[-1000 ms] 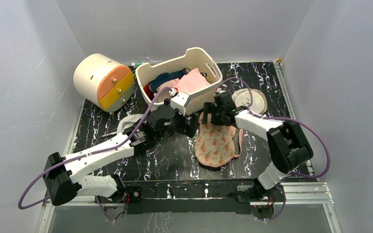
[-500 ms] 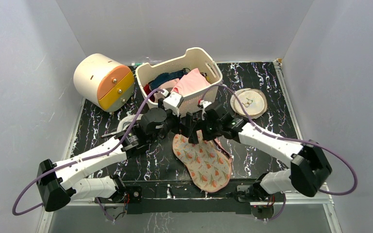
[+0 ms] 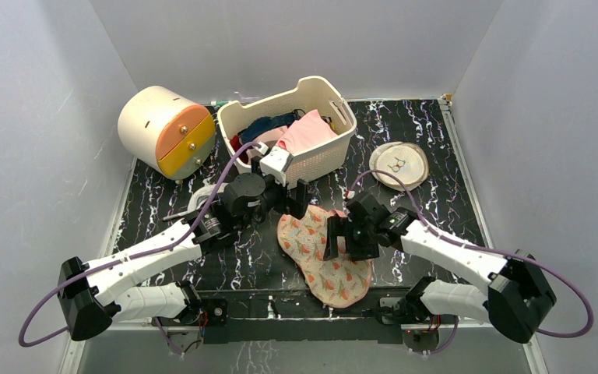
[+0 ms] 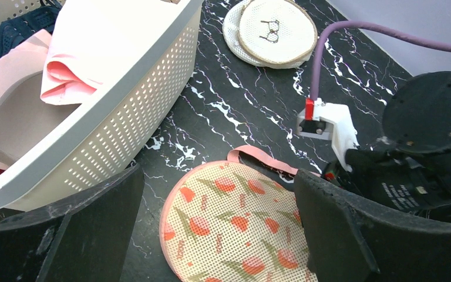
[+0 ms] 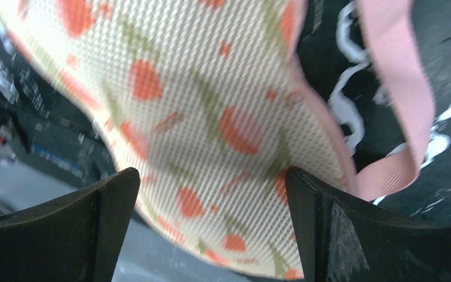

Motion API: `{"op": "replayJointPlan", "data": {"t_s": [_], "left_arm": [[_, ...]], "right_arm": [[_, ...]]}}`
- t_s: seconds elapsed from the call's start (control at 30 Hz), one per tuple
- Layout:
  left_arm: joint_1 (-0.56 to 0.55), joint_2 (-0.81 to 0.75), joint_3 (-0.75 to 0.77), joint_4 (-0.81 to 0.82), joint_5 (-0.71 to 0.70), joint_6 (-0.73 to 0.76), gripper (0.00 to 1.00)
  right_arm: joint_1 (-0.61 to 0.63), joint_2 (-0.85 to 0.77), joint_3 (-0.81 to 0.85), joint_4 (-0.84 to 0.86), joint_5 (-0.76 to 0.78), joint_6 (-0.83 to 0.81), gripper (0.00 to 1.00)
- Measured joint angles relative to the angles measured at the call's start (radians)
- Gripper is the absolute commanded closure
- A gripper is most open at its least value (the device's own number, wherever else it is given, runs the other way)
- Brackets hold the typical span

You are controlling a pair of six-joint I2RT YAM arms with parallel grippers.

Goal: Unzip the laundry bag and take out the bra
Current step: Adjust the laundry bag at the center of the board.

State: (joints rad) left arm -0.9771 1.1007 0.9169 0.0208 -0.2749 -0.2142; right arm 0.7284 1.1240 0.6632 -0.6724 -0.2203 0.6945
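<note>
the laundry bag (image 3: 323,253) lay flat on the table (image 3: 436,125), floral side up, just in front of the basket (image 3: 323,152) on the side toward the arm bases. its pink trim looked closed all round. the bra was nowhere in view, so it was most likely inside the bag; only pink, dark blue and red garments showed in the basket. the left gripper (image 3: 296,199) hung between the basket and the bag's far lobe, its fingers spread wide with nothing between them. the right gripper (image 3: 341,238) sat over the bag's middle, farther from the basket, its fingers also apart and empty. its blurred wrist view showed floral mesh and a pink loop (image 5: 399,117) at the bag's edge. by my reading the unzipping had not begun and the step in hand was getting hold of the bag. the next move called for finding the zipper pull on the trim, which no view showed, then pinning the bag with one gripper while the other pinched the small tab. no readable writing showed on the bag. a round mesh disc (image 3: 399,164) to the right of the basket bore a small dark mark, not letters, and the tiny print on the right arm's housing (image 4: 405,194) was too small to read.
</note>
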Motion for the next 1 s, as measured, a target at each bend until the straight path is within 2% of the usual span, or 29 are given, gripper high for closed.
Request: {"op": "replayJointPlan", "data": {"t_s": [0.13,0.3,0.47,0.57,0.67,0.73,0.87,1.0], "left_arm": [[0.0,0.0,-0.001,0.001,-0.006,0.009,0.02],[0.0,0.0,-0.004,0.01,-0.003,0.019,0.02],[0.0,0.004,-0.02,0.035,0.037,0.038,0.02],[0.0,0.018,-0.021,0.051,0.086,0.055,0.02],[0.0,0.024,-0.037,0.088,0.148,0.075,0.02],[0.0,0.024,-0.063,0.124,0.209,0.1,0.05],[0.0,0.033,-0.156,0.237,0.404,0.19,0.17],[-0.01,0.045,-0.262,0.306,0.573,0.315,0.31]], "right_arm": [[-0.05,0.091,-0.011,0.082,0.08,-0.006,0.02],[-0.077,0.193,-0.005,0.295,0.136,-0.131,0.02],[-0.082,0.318,0.14,0.356,0.136,-0.249,0.02],[-0.083,0.33,0.234,0.352,0.138,-0.299,0.02],[-0.093,0.315,0.288,0.334,0.148,-0.32,0.02],[-0.119,0.273,0.291,0.31,0.154,-0.322,0.02],[-0.19,0.122,0.262,0.261,0.187,-0.303,0.02],[-0.208,-0.054,0.209,0.223,0.253,-0.272,0.02]]}}
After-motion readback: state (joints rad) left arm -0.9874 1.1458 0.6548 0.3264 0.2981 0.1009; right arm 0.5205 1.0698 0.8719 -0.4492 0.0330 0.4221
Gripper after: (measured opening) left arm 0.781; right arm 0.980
